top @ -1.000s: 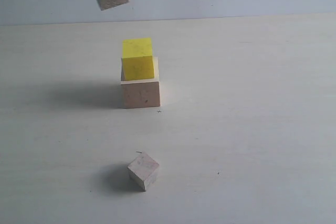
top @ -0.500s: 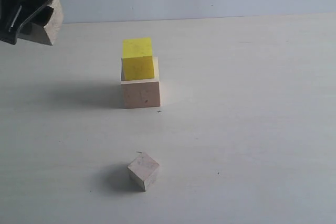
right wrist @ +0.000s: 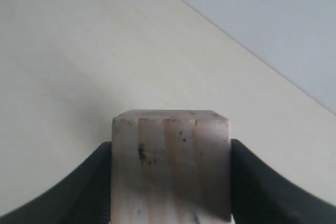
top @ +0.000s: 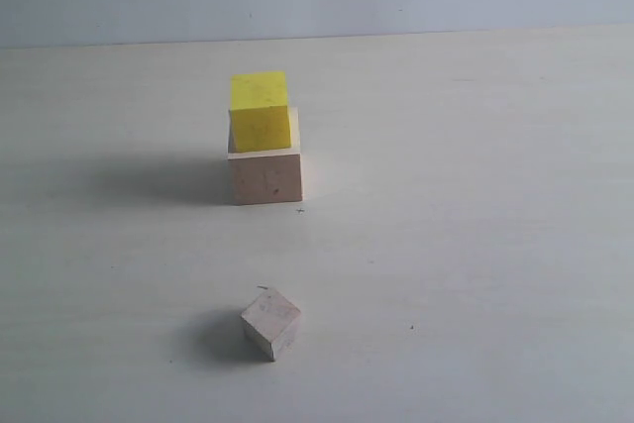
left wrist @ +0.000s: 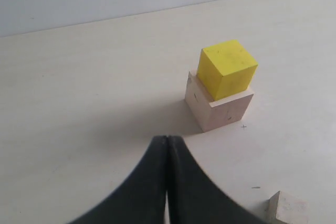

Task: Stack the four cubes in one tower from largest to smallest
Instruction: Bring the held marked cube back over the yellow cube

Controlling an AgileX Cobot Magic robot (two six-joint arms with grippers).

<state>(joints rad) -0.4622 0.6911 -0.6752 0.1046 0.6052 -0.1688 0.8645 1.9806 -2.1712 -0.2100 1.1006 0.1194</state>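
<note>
Left claw (left wrist: 167,148): we see it clenched on nothing, jaws pressed together.
Smallest cube (top: 270,323): alone on the surface (top: 475,245), toward the near edge, 1 corner facing us.
Large cube (top: 265,175): farther back, nearer the far edge.
Yellow cube (top: 260,111): on the large cube, off-centre.
Small cube (right wrist: 170,156): grasped between the right claw (right wrist: 170,198) jaws, raised well clear of the 2-cube stack.

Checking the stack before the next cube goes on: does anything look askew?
Yes. The yellow cube sits off-centre on the large pale cube, pushed toward its left edge in the exterior view, leaving a bare ledge on the right. The loose pale cube lies turned corner-first. Nothing looks damaged.
</note>
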